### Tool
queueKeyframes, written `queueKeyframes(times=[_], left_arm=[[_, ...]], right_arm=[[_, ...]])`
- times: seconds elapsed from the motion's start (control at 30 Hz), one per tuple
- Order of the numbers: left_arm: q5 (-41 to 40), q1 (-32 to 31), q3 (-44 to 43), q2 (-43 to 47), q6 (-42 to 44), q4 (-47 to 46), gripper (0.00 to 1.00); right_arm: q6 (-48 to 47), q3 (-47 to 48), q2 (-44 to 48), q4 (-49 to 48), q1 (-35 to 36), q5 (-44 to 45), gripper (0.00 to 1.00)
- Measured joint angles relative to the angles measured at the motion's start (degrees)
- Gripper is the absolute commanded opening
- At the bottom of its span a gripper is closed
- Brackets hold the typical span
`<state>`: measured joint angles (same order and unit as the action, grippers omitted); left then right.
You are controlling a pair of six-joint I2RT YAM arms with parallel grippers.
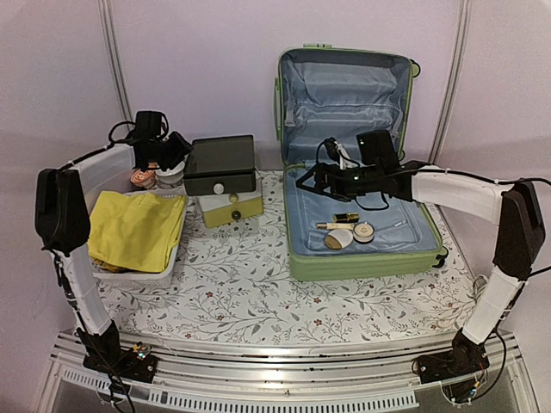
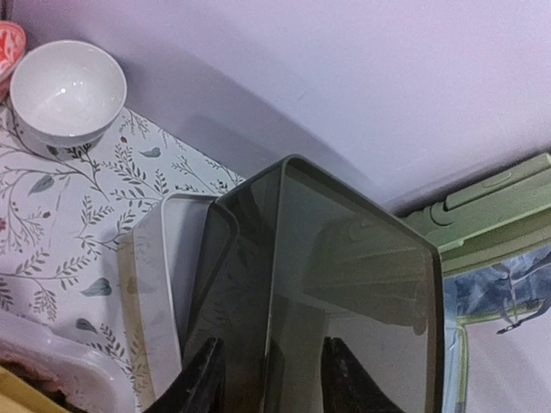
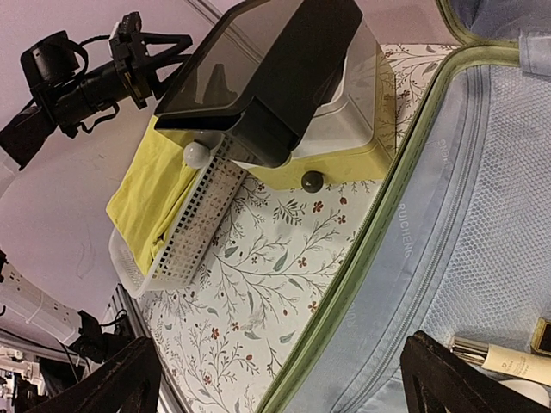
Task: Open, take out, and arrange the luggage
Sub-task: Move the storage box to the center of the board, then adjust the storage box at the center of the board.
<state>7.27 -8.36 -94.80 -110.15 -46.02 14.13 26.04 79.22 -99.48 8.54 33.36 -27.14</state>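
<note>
The light-green luggage (image 1: 362, 265) lies open at the right of the table, its lid (image 1: 344, 86) propped upright against the wall and pale blue lining showing. In its base lie a round compact, a makeup sponge, a tube (image 1: 331, 225) and a small dark lipstick (image 1: 346, 216). My right gripper (image 1: 303, 182) hovers above the base's left part, open wide with nothing between its fingers; its wrist view shows the luggage rim (image 3: 379, 249) and the tube (image 3: 508, 361). My left gripper (image 1: 176, 157) is at the back left, open and empty (image 2: 271, 361) over the drawer box's dark lid (image 2: 344, 284).
A white-and-yellow drawer box with a dark lid (image 1: 220, 165) stands left of the luggage. A white mesh basket (image 1: 138, 275) holding yellow cloth (image 1: 138, 228) sits at the left. A white bowl (image 2: 67, 90) stands behind the basket, near the wall.
</note>
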Motion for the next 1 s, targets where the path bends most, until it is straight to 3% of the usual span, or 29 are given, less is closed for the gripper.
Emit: queueKeyframes(times=[0.2, 0.3, 0.53, 0.73, 0.83, 1.0], left_arm=[[-0.28, 0.0, -1.25, 0.0, 1.38, 0.79, 0.88], [-0.28, 0.02, -3.02, 0.0, 2.97, 2.1, 0.98], [-0.52, 0.13, -6.51, 2.01, 10.8, 7.61, 0.98], [0.59, -1.33, -6.51, 9.09, 23.96, 11.91, 0.93], [2.56, -5.77, -6.4, 12.72, 34.29, 12.13, 0.93], [3.06, -19.47, -3.96, 15.61, 56.11, 12.92, 0.94]], right_arm=[[-0.76, -0.52, 0.66, 0.02, 0.0, 0.15, 0.99], [-1.44, -1.2, 1.62, 0.13, 0.0, 0.5, 0.99], [-2.8, -2.54, 4.68, 0.7, 0.0, 1.29, 0.99], [-4.02, -4.61, 7.89, 1.75, 0.0, 2.38, 0.99], [-4.96, -6.78, 11.45, 2.8, 0.0, 3.61, 0.99], [-6.45, -9.62, 18.23, 4.59, -0.42, 5.01, 0.99]])
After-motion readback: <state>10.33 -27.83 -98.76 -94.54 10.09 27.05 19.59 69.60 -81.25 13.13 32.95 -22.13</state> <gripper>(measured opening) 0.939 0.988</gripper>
